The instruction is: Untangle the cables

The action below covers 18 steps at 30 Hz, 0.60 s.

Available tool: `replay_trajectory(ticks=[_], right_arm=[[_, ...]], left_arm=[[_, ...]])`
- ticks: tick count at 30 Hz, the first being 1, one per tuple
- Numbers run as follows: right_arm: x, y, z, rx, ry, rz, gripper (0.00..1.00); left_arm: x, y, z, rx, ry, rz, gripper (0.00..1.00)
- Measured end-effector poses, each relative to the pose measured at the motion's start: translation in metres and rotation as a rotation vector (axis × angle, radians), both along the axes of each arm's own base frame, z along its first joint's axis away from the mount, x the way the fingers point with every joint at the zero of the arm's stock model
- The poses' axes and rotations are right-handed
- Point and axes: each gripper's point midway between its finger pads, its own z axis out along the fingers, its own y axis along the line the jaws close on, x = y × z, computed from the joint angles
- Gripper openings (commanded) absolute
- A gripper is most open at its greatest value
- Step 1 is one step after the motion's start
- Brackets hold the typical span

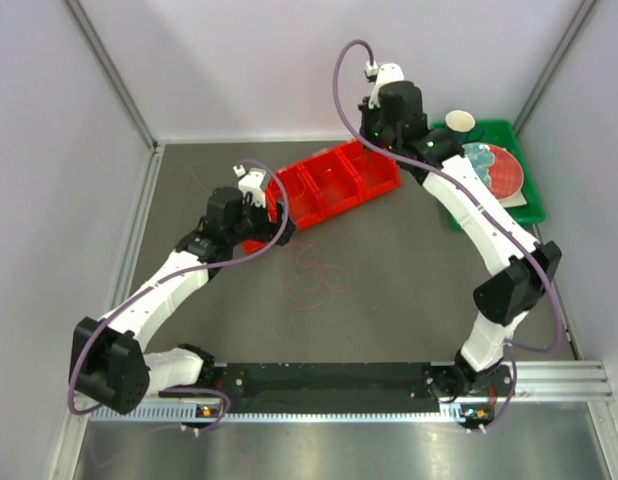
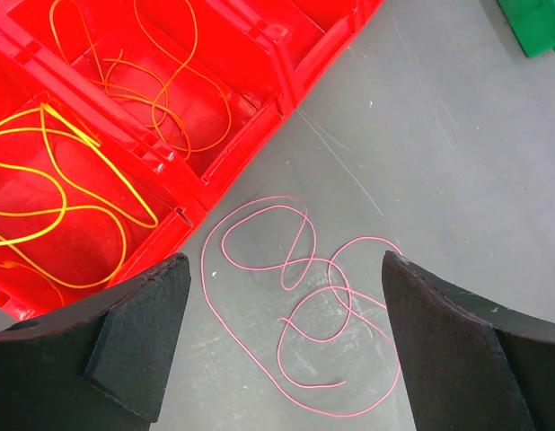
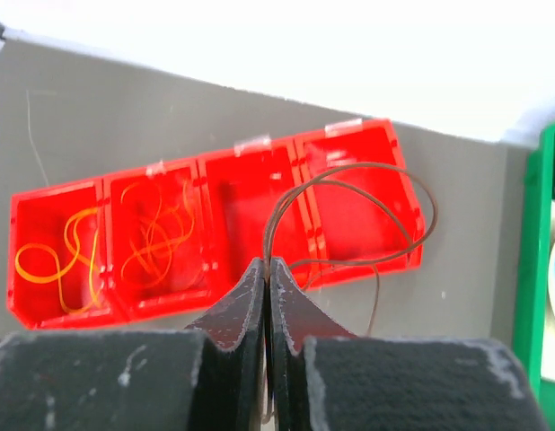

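Right tool (image 3: 267,269) pinched together on a brown cable (image 3: 363,165), held over the far right end of a red bin (image 3: 201,171). Left tool (image 2: 285,265) spread apart above a pink cable (image 2: 203,269), coiled on the bench (image 2: 439,135) just beside the bin. Yellow cable (image 2: 57,193) and orange cable (image 2: 170,90) inside the left compartments.

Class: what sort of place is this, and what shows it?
Probably a robotics lab cell: two arms bolted at a table's edge, white walls around it, red bins of cables, a brown cable in the right end effector.
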Motion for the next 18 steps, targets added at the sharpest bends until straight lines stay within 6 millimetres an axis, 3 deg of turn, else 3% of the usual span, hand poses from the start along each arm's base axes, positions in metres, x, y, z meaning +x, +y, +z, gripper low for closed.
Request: replay_trajectory(ticks=[2, 6, 12, 18], right_arm=[[0.014, -0.001, -0.001, 0.004, -0.004, 0.010, 0.00], [0.042, -0.004, -0.022, -0.013, 0.026, 0.024, 0.00], [0.064, -0.004, -0.053, -0.040, 0.075, 0.042, 0.00], [0.075, 0.003, -0.050, -0.033, 0.062, 0.065, 0.00]], left_arm=[[0.000, 0.000, 0.000, 0.000, -0.001, 0.001, 0.91], [0.000, 0.001, 0.000, 0.001, 0.001, 0.003, 0.91], [-0.001, 0.002, -0.001, 0.004, 0.004, 0.003, 0.91], [-0.001, 0.004, 0.000, 0.016, -0.003, 0.004, 0.91]])
